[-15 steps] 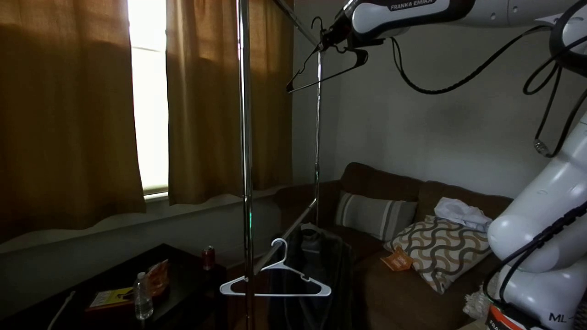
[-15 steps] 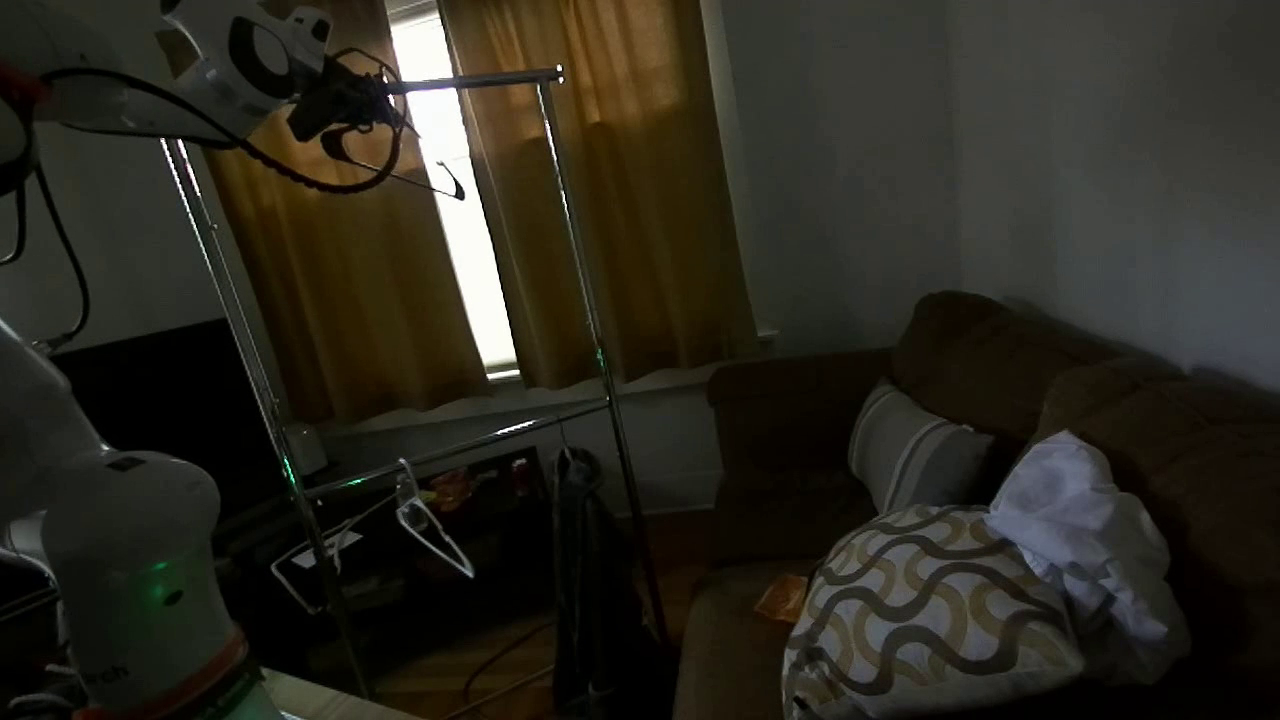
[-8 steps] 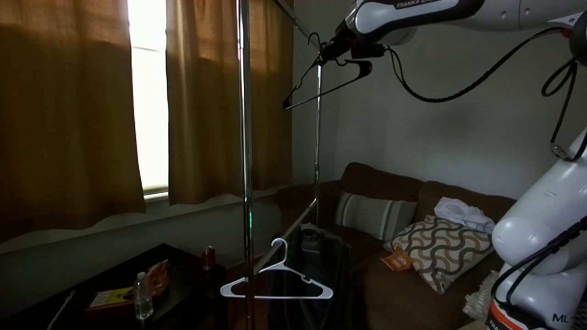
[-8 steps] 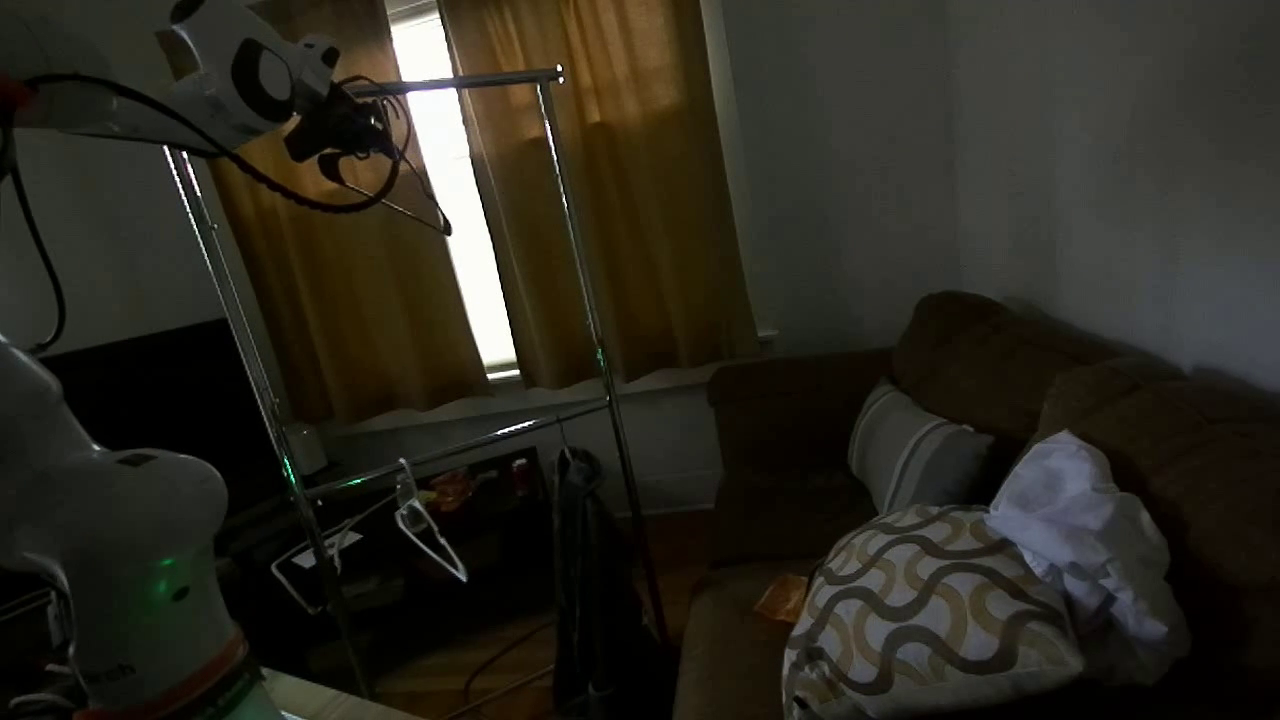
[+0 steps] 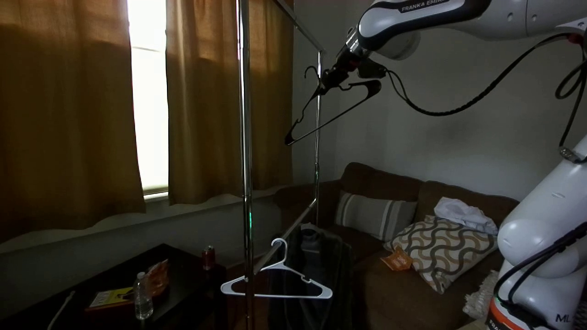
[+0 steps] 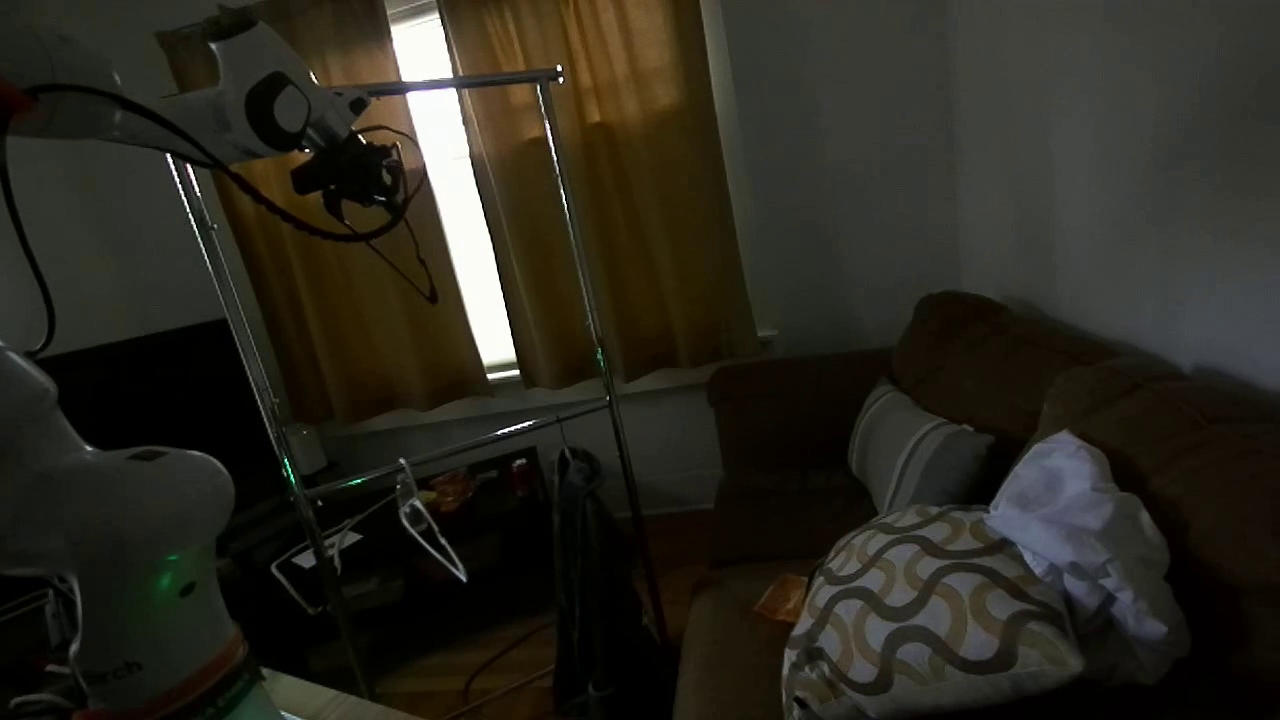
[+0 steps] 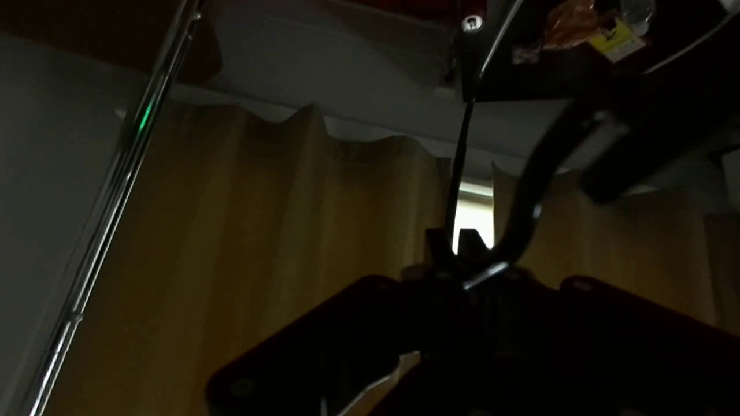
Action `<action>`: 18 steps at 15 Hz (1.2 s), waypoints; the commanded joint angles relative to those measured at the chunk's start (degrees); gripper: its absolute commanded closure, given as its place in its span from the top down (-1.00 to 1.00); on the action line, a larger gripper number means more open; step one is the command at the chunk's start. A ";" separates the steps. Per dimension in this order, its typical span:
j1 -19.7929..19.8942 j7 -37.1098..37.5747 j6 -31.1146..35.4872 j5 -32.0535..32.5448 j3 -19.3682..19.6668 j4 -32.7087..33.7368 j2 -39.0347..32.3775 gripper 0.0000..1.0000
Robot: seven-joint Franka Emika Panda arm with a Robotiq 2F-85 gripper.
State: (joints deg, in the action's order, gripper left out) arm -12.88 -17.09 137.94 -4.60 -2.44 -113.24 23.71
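The end effector (image 5: 323,87) is pinching a black hanger (image 5: 334,118) near its neck, in midair by the shiny metal rack (image 5: 246,137). Its hook is pointing up, and I'm seeing its long bar slanting, higher under the arm (image 5: 500,20). Its slim frame is forming an open triangle; a softly folded ochre curtain (image 6: 335,335) is hanging behind.

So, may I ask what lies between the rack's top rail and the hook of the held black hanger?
No object shows there: in an exterior view, the stretch straight up from the hanger hook to the top rail is bare, only grey wall behind.
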 commanded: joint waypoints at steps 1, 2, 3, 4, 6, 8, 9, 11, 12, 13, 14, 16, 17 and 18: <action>-2.26 -6.88 -4.42 -4.01 2.47 -3.40 2.44 -0.96; -2.24 -8.45 -5.35 -3.91 2.68 -3.74 2.42 -0.96; -2.71 -10.76 -6.32 -4.42 3.18 -3.88 2.31 -0.96; -3.42 -13.75 -7.36 -5.13 3.83 -4.06 2.27 -0.96; -3.41 -17.38 -9.76 -4.80 4.22 -4.37 2.29 -0.96; -1.84 -14.84 -9.17 -3.48 2.81 -2.51 0.55 -0.84; -1.74 -15.83 -10.15 -3.49 2.92 -2.51 0.55 -0.84; -1.70 -16.58 -10.46 -3.49 3.03 -2.51 0.56 -0.84; -1.70 -16.74 -10.47 -3.49 3.03 -2.51 0.56 -0.84; -1.70 -16.79 -10.47 -3.49 3.03 -2.51 0.56 -0.84; -1.70 -16.81 -10.47 -3.49 3.03 -2.51 0.56 -0.96; -1.12 -16.85 -12.19 -2.42 3.06 -2.24 -1.48 -0.96; -0.99 -17.42 -13.43 -2.08 3.11 -2.40 -1.94 -0.96; -0.59 -17.16 -13.85 -1.59 2.87 -2.71 -2.29 -0.96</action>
State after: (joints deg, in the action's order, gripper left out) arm -14.62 -33.81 126.69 -7.64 0.95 -115.89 22.92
